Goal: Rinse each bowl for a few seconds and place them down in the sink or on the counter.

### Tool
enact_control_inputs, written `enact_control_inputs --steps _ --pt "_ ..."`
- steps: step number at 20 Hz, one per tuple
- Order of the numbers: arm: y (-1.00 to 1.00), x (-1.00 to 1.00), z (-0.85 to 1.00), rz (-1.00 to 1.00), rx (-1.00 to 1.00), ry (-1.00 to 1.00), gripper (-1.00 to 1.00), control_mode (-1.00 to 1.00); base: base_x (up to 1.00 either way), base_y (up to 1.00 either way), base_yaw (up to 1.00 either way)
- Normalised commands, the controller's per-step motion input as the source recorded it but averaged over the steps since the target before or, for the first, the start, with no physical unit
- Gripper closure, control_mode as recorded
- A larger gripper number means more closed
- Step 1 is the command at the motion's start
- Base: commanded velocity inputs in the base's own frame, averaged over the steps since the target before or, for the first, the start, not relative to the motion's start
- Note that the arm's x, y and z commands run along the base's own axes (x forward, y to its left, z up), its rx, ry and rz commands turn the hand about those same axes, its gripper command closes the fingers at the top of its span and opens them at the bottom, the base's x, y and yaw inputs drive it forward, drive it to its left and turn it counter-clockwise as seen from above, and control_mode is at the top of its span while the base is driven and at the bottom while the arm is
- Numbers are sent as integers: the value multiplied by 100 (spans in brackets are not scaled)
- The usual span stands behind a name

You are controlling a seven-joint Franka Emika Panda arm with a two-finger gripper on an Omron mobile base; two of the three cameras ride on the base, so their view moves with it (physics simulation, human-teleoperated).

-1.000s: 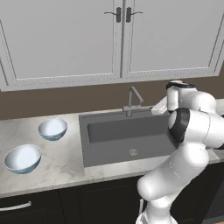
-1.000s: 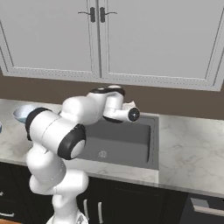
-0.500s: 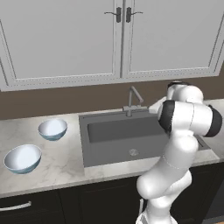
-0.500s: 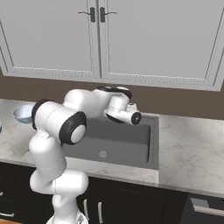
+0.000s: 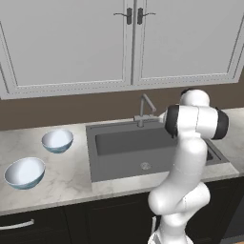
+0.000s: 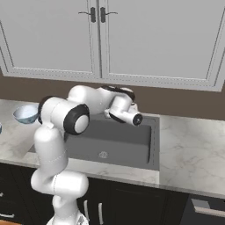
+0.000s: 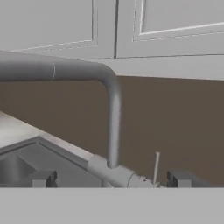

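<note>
The claw (image 7: 111,178) hangs wide open and empty right at the faucet (image 7: 111,109), its tips flanking the base, likely to start the water. Both bowls (image 5: 57,140) (image 5: 25,172) wait on the counter (image 5: 66,176), left of the sink (image 5: 143,147).

Even, shadowless light; soft blur.

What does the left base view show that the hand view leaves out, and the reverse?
Left base view: two bowls, the larger bowl nearer the front edge and the smaller bowl behind it, both on the counter left of the sink.
Hand view: the open gripper close in front of the faucet.
Both: the faucet, the sink, the upper cabinets.
</note>
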Motion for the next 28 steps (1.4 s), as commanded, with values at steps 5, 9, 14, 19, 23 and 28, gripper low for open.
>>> enact_control_inputs --steps 5,9,14,19,23,28 --pt "10 29 -14 -1 0 -10 -100 -100 0 0 0" --pt "-4 43 -6 0 0 -3 -100 -100 0 0 0" --pt "0 45 -10 0 0 -1 -100 -100 0 0 0" --pt "0 43 -13 -1 0 0 -100 -100 0 0 0" --pt "-4 47 -20 -2 0 0 -100 -100 0 0 0" --pt "-1 47 -21 -2 0 0 -100 -100 0 0 0"
